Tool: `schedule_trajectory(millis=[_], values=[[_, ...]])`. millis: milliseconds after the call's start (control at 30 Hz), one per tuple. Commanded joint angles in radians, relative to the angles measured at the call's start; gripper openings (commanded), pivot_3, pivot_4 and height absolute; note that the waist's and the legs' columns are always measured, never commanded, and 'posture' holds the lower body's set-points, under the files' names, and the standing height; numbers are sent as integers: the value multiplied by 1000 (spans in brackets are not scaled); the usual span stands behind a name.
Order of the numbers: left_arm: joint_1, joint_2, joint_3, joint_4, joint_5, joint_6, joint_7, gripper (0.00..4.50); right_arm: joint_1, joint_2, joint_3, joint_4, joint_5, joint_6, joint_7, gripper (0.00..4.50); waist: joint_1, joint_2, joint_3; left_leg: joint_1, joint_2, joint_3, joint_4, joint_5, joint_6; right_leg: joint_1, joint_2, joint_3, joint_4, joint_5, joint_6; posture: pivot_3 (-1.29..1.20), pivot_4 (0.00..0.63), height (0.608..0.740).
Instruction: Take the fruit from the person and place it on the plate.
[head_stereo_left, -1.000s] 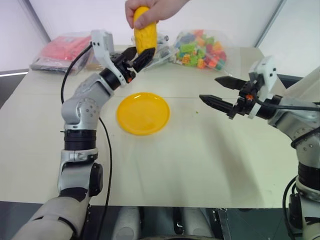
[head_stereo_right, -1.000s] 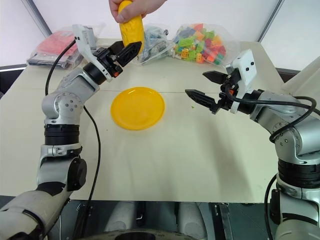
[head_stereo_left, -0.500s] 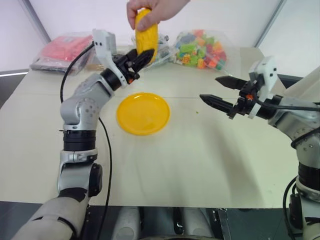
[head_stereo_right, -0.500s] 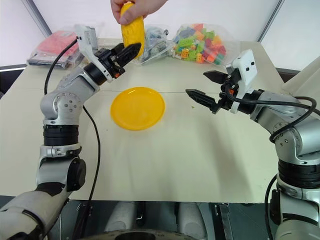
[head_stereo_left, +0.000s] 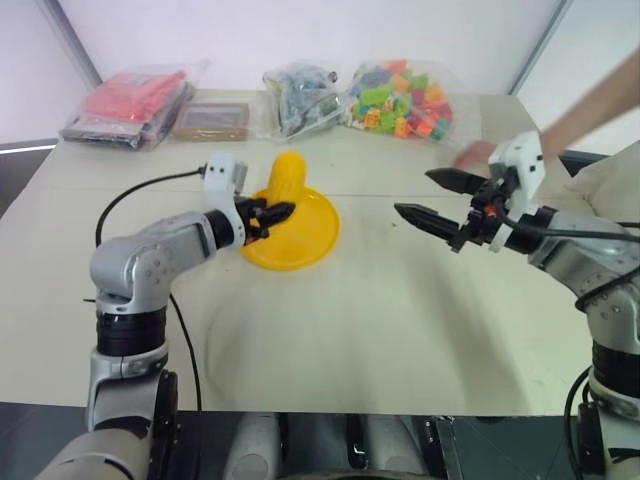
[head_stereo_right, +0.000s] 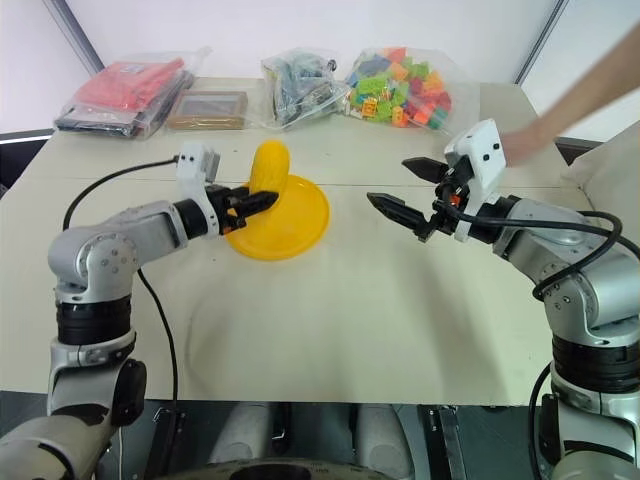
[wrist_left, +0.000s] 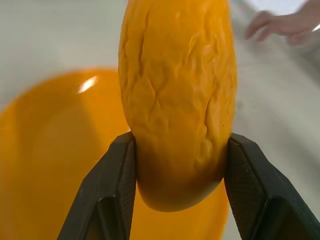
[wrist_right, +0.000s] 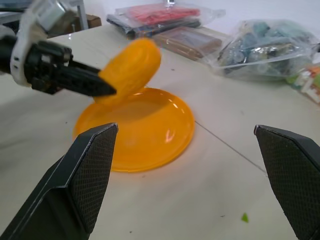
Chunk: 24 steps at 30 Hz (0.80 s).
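Holding: left gripper clamped on the fruit at its lower end, one black finger on each side.
Left eye view: the fruit stands near upright at centre-left of frame, over the far-left rim of the plate; whether its base touches the plate, cannot tell.
Right eye view: the fruit's long axis runs up the frame, leaning slightly; the plate lies directly below and to the right of the left gripper, so the set-down looks like a short drop and a tip toward the plate's middle.
Nearer arm: the left one, right at the plate; the right gripper hangs well apart at centre-right, jaws spread wide, nothing in them.
Person: a hand and forearm at the upper right of frame, clear of the fruit.
Left wrist view: the fruit fills the gap between the two fingers, plate orange beneath and behind it.
Right wrist view: the fruit tilts above the plate's far edge, left gripper's tips on it.
Count: one fruit, one plate, one person's hand, two grippers, three bags plus a flat box along the top of frame.
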<state>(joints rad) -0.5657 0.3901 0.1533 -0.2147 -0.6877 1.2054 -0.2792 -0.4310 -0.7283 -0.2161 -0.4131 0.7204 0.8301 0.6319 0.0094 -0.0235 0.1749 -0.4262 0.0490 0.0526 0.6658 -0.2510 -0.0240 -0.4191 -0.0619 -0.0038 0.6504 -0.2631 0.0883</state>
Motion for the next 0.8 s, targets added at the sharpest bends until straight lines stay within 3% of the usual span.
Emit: schedule_trajectory(millis=[33,133,300,333,533,800], values=[[25,9,10,-69,-12,26,4,1913,4,-9,-48,-39,17,-10,-10,4500,1,0,0,0,0,0,0,0,0,0,0,0,0,0,0,0,150,731],[61,29,-22,-63,28,-12,-15,1913,6,-7,-43,-41,16,-12,-16,4500,1,0,0,0,0,0,0,0,0,0,0,0,0,0,0,0,150,731],[74,44,-38,-40,64,-65,-41,4293,7,-8,-43,-42,17,-15,-20,4500,2,0,0,0,0,0,0,0,0,0,0,0,0,0,0,0,150,731],[69,44,-34,-36,63,-68,-46,4410,7,-10,-44,-40,16,-16,-19,4500,2,0,0,0,0,0,0,0,0,0,0,0,0,0,0,0,150,731],[47,72,3,-106,56,-122,-78,4410,6,-16,-39,-37,10,-22,-14,4500,1,0,0,0,0,0,0,0,0,0,0,0,0,0,0,0,150,731],[124,276,59,-329,-35,-158,-266,4410,16,-34,-42,-23,4,-28,7,4500,-2,0,0,0,0,0,-1,0,0,-1,0,0,0,0,0,0,150,731]])
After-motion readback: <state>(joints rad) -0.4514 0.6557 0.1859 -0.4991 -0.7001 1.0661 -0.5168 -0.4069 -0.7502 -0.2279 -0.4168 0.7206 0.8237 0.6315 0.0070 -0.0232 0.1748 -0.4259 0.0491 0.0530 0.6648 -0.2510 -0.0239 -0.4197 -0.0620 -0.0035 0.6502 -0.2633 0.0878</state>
